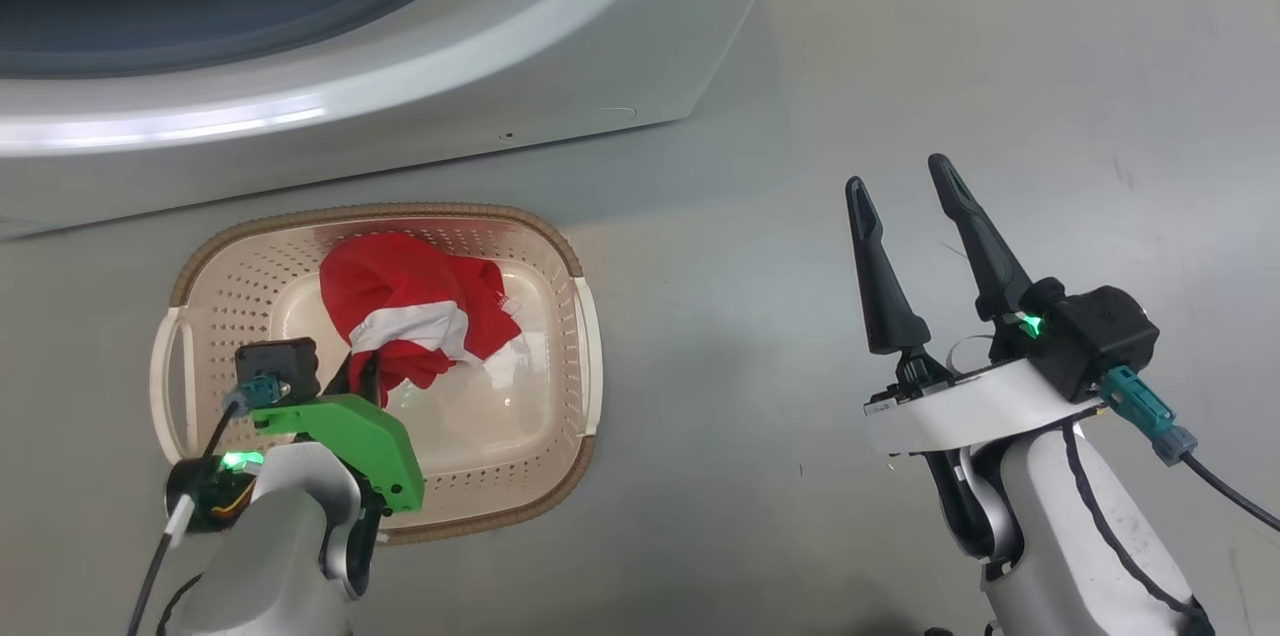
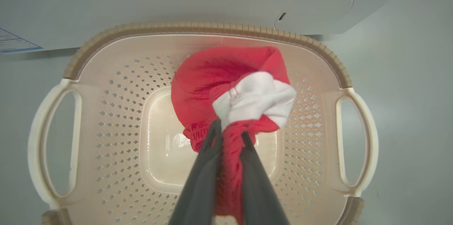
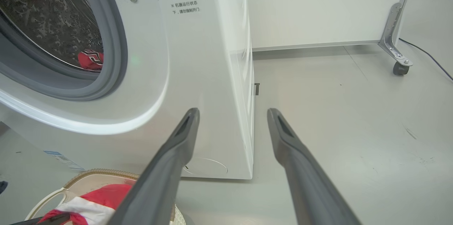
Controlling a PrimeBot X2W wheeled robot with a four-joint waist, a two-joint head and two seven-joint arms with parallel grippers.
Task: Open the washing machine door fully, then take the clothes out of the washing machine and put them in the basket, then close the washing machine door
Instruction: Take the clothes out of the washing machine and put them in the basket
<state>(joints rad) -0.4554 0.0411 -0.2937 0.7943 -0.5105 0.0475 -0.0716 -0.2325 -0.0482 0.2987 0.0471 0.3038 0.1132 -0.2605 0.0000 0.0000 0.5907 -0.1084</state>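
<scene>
Head view: one washing machine [image 1: 420, 106], one basket [image 1: 400, 213] and two pincers. Two red garments can be counted across the views. The first, a red garment with a white band [image 1: 400, 301], is bunched into a soft lump inside the basket's outline; whether it touches the bottom cannot be told. The left pincer [image 2: 230, 129] is clamped on a twisted tail of this cloth, its two dark fingers pressed against the fabric. The second red garment [image 3: 91, 60], with white lettering, lies low in the perforated steel drum [image 3: 53, 23], behind the grey rubber gasket [image 3: 115, 58].

The basket is cream plastic, rounded-rectangular, its walls pierced with small holes and its bottom smooth and glossy. It has a ribbed brown rim and two white loop handles [image 2: 39, 140], one at each end. It stands on the grey floor [image 1: 950, 66] just beside the machine's white front, below a blue label [image 2: 14, 42].

The right pincer [image 1: 897, 173] hangs over bare floor well apart from the basket, fingers spread wide and holding nothing. Beyond the machine's corner stand a white panel [image 3: 318, 5] and a castor wheel [image 3: 400, 69].
</scene>
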